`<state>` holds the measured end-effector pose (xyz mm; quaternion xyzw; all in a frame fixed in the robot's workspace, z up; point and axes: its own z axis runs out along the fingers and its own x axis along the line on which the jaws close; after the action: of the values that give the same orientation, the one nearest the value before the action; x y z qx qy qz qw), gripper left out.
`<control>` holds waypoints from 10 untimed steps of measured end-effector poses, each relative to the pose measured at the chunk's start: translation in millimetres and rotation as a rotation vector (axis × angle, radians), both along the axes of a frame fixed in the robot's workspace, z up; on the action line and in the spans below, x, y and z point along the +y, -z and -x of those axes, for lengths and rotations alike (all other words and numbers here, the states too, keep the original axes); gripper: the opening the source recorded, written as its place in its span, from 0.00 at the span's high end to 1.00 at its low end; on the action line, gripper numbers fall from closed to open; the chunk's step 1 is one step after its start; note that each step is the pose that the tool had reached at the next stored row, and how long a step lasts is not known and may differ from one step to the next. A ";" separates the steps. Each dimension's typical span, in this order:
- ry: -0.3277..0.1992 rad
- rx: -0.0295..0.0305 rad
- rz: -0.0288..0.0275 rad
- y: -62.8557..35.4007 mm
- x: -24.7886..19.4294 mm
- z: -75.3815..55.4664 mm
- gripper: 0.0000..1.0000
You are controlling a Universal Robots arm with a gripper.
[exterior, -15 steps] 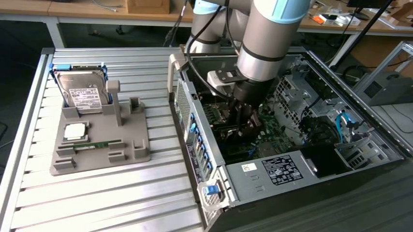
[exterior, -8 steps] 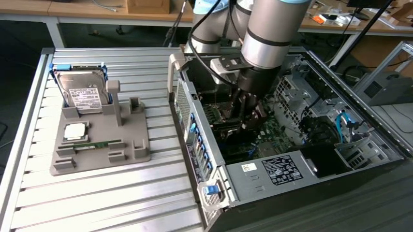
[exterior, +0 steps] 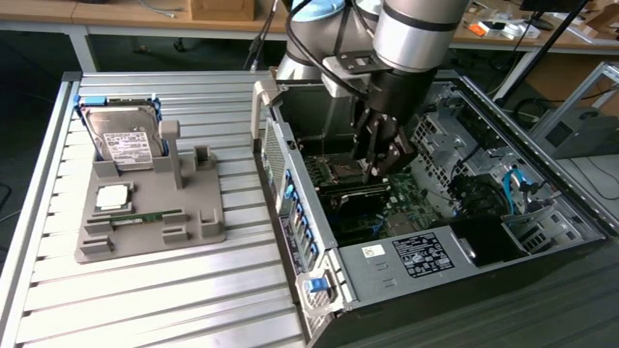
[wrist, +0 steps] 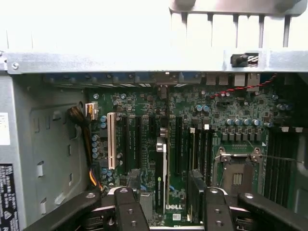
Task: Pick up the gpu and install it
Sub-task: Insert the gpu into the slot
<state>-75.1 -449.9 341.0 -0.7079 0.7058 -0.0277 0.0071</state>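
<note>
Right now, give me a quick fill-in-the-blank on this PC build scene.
1. The gripper hangs inside the computer ____.
2. Its fingers are ____.
3. The hard drive stands on the grey holder, at the exterior view's ____.
Missing words: case; open; left.

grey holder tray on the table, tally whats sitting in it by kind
hard drive: 1
processor chip: 1
green memory stick: 1
total: 3, all on the grey holder tray
</note>
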 end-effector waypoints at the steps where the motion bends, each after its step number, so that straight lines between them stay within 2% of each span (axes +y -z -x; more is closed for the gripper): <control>1: 0.000 0.0000 0.0001 -3.3 0.0 0.0 0.48; 4: 0.000 0.0000 0.0000 -11.6 0.0 0.0 0.49; 6: 0.000 0.0001 0.0001 -17.7 0.0 0.0 0.62; 7: -0.001 0.0000 0.0000 -18.9 0.0 0.0 0.68; 8: -0.001 -0.0001 -0.0001 -19.0 0.0 0.0 0.68; 10: -0.002 0.0003 -0.0003 -19.1 0.0 -0.6 0.80</control>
<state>-74.5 -449.9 360.1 -0.7086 0.7051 -0.0275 0.0071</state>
